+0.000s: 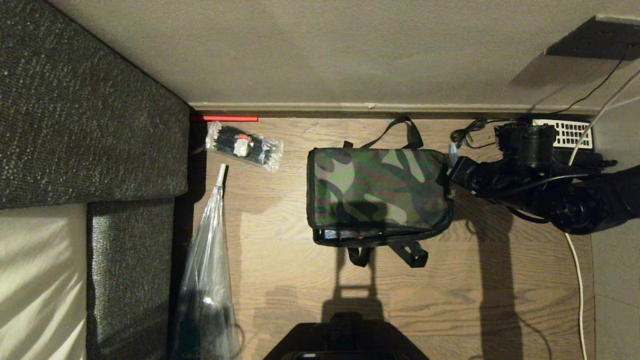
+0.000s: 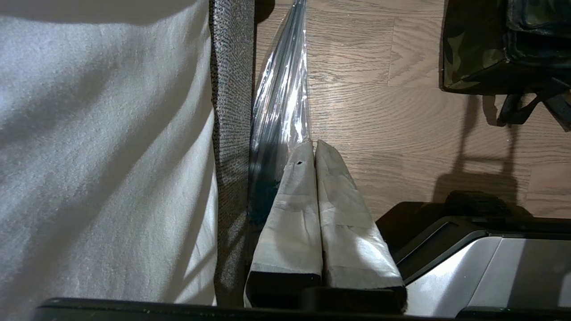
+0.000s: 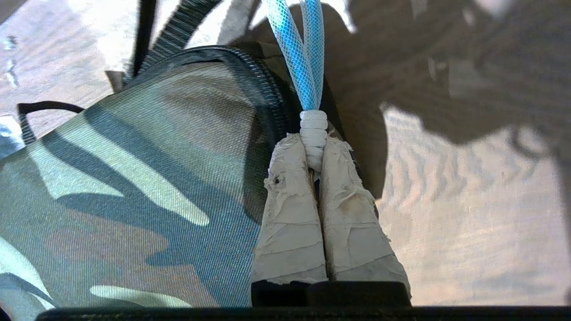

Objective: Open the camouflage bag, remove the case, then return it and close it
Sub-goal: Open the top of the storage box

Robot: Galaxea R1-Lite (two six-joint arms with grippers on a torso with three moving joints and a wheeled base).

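The camouflage bag [image 1: 377, 187] lies flat on the wooden floor, its lid down. Under the lid's near edge a glossy black strip with a small red dot shows, the case [image 1: 350, 235]. My right gripper [image 1: 452, 167] is at the bag's right side near the far corner. In the right wrist view it [image 3: 313, 147] is shut on the white-wrapped end of the blue mesh zipper pull [image 3: 303, 58], beside the black zipper [image 3: 267, 102]. My left gripper [image 2: 312, 145] hangs parked and shut, holding nothing, over the floor left of the bag [image 2: 490, 49].
A clear packet of black items [image 1: 245, 146] lies far left of the bag, and a folded clear umbrella rests against the grey sofa [image 1: 90, 125]. A black telephone [image 1: 565, 132] and a white cable [image 1: 580, 280] are behind my right arm. The wall runs along the far side.
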